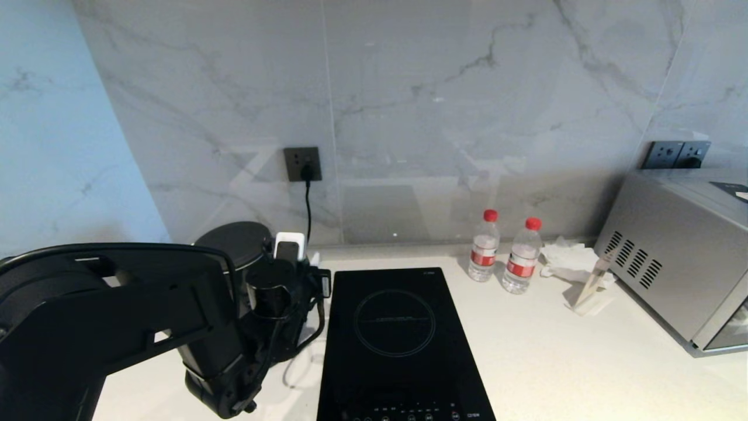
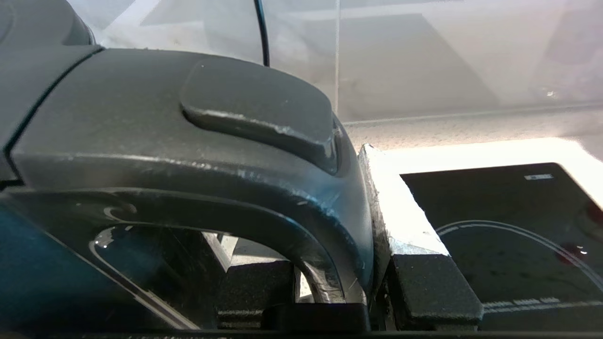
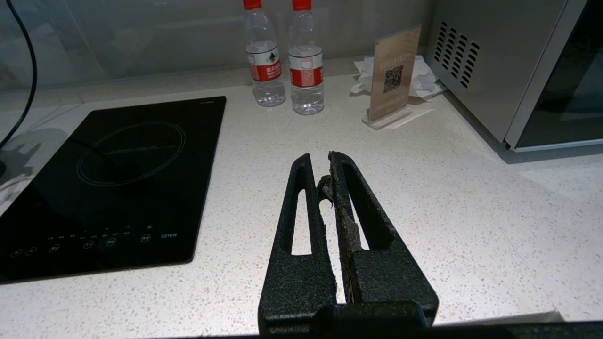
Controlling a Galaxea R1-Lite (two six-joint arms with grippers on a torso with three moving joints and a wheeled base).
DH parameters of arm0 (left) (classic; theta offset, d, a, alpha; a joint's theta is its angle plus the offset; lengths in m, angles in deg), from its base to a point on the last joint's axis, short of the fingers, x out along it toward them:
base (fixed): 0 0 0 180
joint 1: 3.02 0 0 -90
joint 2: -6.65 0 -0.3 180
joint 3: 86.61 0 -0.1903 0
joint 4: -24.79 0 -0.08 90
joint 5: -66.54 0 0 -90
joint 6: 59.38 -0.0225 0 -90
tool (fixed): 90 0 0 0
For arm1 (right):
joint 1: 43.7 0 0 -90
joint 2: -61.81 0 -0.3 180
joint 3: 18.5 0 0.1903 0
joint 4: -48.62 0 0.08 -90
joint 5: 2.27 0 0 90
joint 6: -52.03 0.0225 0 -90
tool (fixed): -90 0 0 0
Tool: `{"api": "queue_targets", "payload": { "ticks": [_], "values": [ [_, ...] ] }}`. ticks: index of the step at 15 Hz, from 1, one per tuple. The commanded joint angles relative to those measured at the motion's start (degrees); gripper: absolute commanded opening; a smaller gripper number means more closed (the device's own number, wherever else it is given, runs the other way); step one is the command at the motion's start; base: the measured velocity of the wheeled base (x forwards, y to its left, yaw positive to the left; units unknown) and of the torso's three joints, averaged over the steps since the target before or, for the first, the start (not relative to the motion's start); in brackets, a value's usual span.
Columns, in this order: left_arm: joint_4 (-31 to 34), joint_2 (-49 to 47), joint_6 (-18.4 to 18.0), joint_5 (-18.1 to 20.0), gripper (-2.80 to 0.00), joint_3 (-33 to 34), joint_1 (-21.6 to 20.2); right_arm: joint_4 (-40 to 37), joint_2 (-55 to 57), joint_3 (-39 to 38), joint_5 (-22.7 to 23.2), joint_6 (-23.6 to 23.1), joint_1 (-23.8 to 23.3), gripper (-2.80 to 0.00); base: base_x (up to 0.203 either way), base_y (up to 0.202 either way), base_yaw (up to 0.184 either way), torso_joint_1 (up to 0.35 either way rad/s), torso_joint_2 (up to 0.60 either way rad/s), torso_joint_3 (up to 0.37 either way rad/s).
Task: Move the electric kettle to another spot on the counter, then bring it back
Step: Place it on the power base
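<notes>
Electric kettle (image 1: pixel 234 245): glossy black jug with a flat dark-grey lid, at about 8 o'clock in the head view, on the worktop (image 1: pixel 555 351) just left of the hob; largely hidden behind the left arm.
Kettle handle (image 2: pixel 212 155): thick black loop with a raised thumb tab on top; fills most of the left wrist view.
Left gripper (image 2: pixel 330 287): at the kettle handle; fingers (image 2: pixel 424 278) pinch the handle, one pad pressed flat against its outer face, the other seen through the loop.
Kettle seating: whether the kettle rests on the worktop or is lifted clear cannot be told.
Right gripper (image 3: pixel 327 181): over bare worktop at about 6 o'clock in the right wrist view; fingers pressed together, holding nothing.
Hob (image 1: pixel 397 339): black glass panel with one ring, at 6 o'clock in the head view; the marking near its touch keys appears to read "C21EW".
Wall socket (image 1: pixel 302 164): dark plate at 10 o'clock in the head view, with a black cord (image 1: pixel 308 204) plugged in and hanging down.
Water bottles (image 1: pixel 484 245): two, clear, red caps, red-and-white labels; the label text is too small to read; at 4 o'clock, touching or nearly so.
Sign stand (image 3: pixel 393 75): clear holder with a tan card bearing a QR code, beside white tissue (image 1: pixel 564 254).
Microwave (image 1: pixel 672 257): silver casing with vent slots, at 3 o'clock.
</notes>
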Motion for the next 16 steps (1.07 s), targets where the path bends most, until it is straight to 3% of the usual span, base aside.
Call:
{"api": "queue_targets", "payload": {
  "ticks": [1,16],
  "values": [
    [-0.51,-2.58,-0.16,-0.27,-2.80,-1.26,0.08,0.00,-0.02,0.07,-0.02,-0.03,0.00,-2.80,0.000,0.000,0.000,0.000,0.00,0.000],
    [-0.42,-6.47,-0.71,-1.58,-2.80,-3.34,-3.52,0.00,-0.02,0.00,-0.05,-0.03,0.00,-2.80,0.000,0.000,0.000,0.000,0.00,0.000]
  ]
}}
